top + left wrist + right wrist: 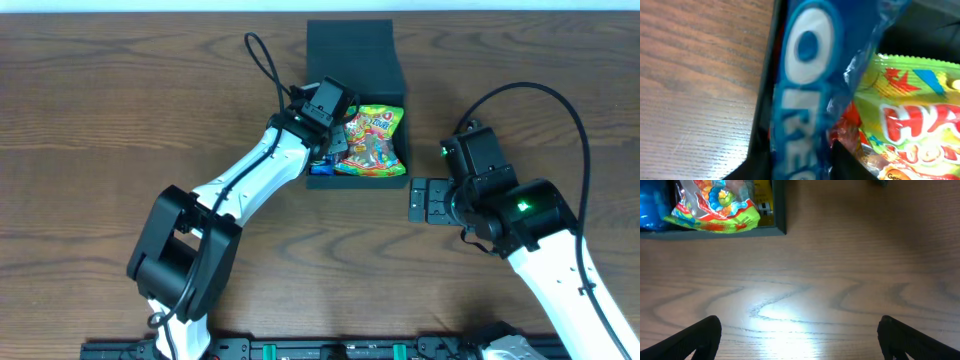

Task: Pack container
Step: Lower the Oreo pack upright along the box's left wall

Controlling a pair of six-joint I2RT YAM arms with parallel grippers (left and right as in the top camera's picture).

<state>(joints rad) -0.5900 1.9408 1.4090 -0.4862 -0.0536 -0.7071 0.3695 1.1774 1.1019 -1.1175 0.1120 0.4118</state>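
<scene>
– where's the container sitting?

– your container (360, 183) is by the middle of the bench's far edge. its hinged lid (350, 48) is thrown open toward that edge, so you look straight down into it from overhead

– what's in it?

– a green gummy packet (372, 140) lies flat and fills the right side. a blue oreo packet (322, 168) is in the left side, down at the near left corner of the box

– and my left gripper?

– your left gripper (335, 140) reaches in from the near left corner of the bench and hangs over the left half of the box. on the left wrist camera the oreo packet (805, 75) runs up between the two dark fingers (852, 162), which are partly open and opening. the gummy packet (910, 115) lies just beside it on the right, and the box wall (765, 100) stands just to its left, with bare wood beyond

– the right one?

– your right gripper (413, 200) is outside the box, over bare wood just off its near right corner, tips pointing toward the left edge of the bench. its jaws are wide apart with nothing between them. the right wrist view shows the fingers (695, 337) at the two lower corners, with the box corner (780, 210) and the gummy packet (715, 205) up in the top left
</scene>
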